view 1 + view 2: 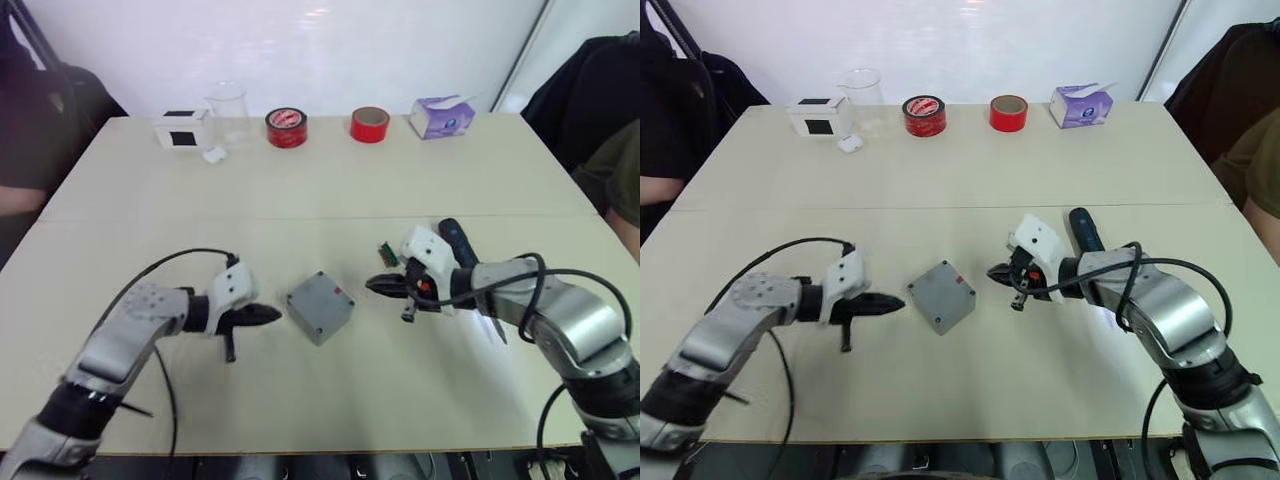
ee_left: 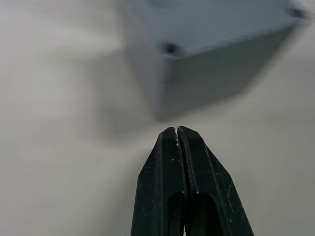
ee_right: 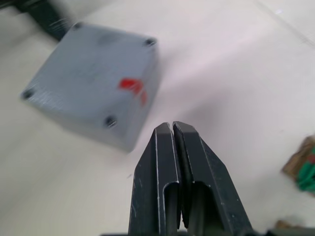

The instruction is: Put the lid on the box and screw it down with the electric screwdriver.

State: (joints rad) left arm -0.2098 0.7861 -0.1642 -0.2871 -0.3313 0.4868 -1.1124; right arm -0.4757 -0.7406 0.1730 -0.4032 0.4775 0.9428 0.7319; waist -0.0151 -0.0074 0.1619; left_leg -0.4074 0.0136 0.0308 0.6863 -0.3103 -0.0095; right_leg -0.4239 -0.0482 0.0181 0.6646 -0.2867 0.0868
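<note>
The grey box point(image 1: 320, 306), with the lid point(image 3: 93, 73) already seated on it, sits mid-table between both grippers. The left gripper point(image 1: 268, 316), at the box's 9 o'clock, is clenched on nothing, and so is the right gripper point(image 1: 373, 285) at its 3 o'clock. The electric screwdriver point(image 1: 456, 243) lies on the table at 2 o'clock from the box, behind the right gripper.

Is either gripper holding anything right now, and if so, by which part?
No. The left gripper and right gripper are both shut on nothing, each pointing at the box from its own side, with a gap to it.
</note>
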